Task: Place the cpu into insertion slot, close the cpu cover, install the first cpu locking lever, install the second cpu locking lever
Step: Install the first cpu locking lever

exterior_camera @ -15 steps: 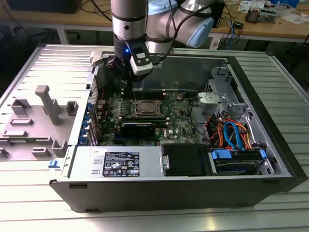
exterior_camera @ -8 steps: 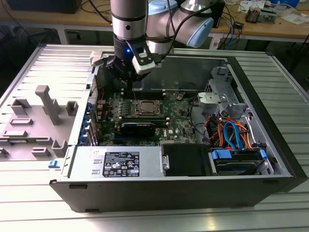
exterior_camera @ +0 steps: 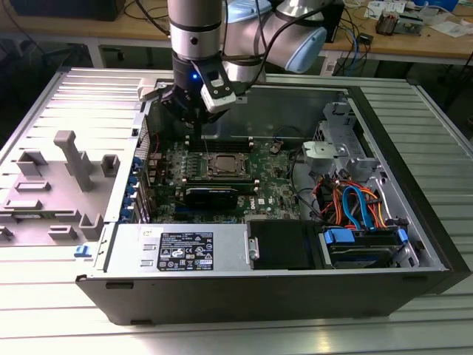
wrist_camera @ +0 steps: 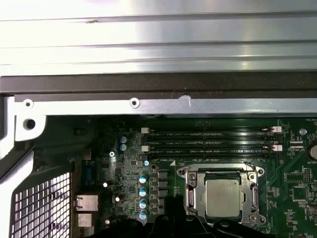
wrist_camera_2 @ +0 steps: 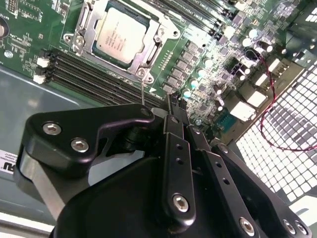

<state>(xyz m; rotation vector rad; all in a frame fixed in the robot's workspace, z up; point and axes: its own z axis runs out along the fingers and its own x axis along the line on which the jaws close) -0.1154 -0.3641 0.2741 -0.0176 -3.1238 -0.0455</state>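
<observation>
We are seeing the cpu (wrist_camera_2: 121,34) lying flat in the insertion slot (wrist_camera: 184,172), near the middle of the green motherboard (exterior_camera: 259,174). The motherboard is lying inside the open computer case (exterior_camera: 222,296) on the ribbed desk (exterior_camera: 74,325). The cpu cover (wrist_camera_2: 151,49) is lying down over it, framing the grey top, so we are judging the seating and covering as done. At one corner of the slot a thin metal lever (wrist_camera_2: 142,91) is standing up off the board, which we are reading as a locking lever not yet pressed home.

The arm is reaching straight down into the case from above its far edge. It is hanging the gripper (wrist_camera_2: 178,111) just beside that lever, on the side of the slot toward the exterior view's left. We are taking its fingers as drawn together with nothing between them, poised to push rather than to pick.
</observation>
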